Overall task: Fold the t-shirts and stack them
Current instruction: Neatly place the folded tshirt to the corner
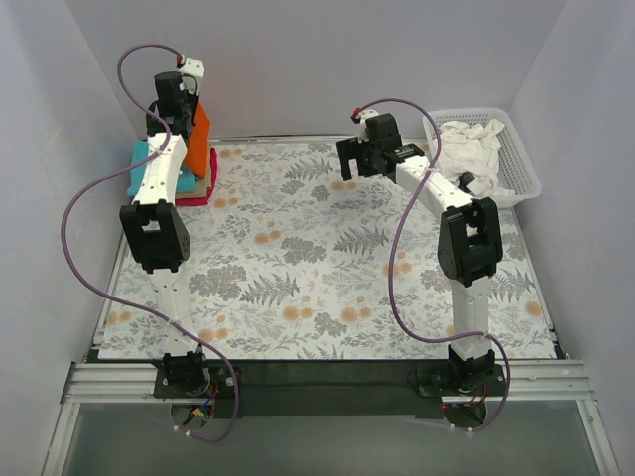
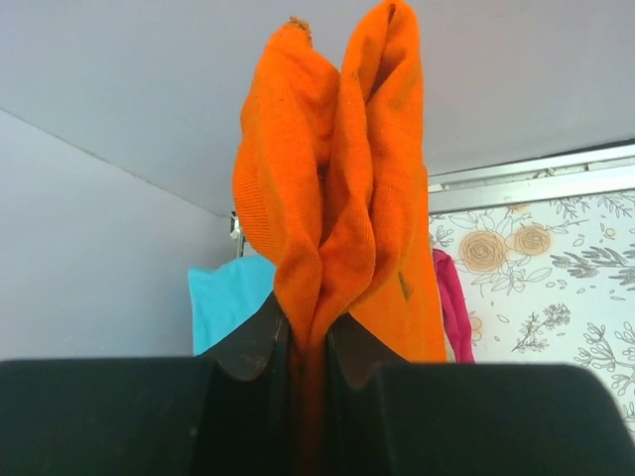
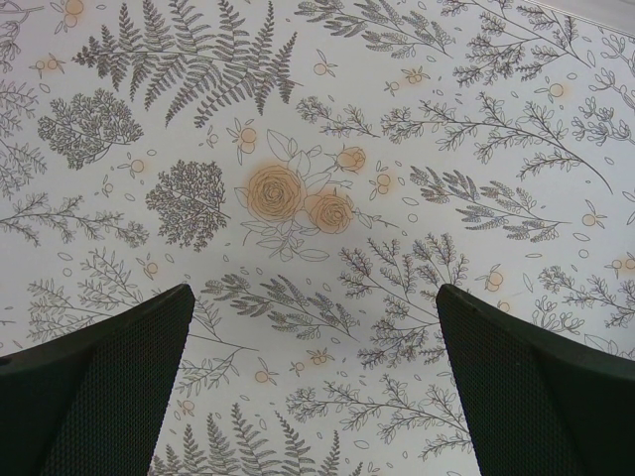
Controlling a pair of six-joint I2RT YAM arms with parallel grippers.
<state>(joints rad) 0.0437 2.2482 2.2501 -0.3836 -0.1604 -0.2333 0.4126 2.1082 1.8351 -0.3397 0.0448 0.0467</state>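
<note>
Left gripper point(image 2: 306, 337) clenches the orange t-shirt point(image 2: 337, 178) bunched above it; right gripper point(image 3: 313, 296) hangs released over floral cloth point(image 3: 298, 198).

The orange t-shirt point(image 2: 337, 178) is seen as soft, matt knitted cloth, the table cover point(image 1: 298, 278) as smooth, matt printed cloth, the basket point(image 1: 523, 169) as white plastic lattice, the frame rail point(image 1: 109, 382) as bare metal, and the pads point(image 3: 99, 397) of the right gripper point(image 3: 313, 290) as black and finely dimpled.

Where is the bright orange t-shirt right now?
Top view: the bright orange t-shirt is pinched in the left gripper at the far left corner of the grey floral cloth, right by the teal t-shirt and the crimson t-shirt.
</note>
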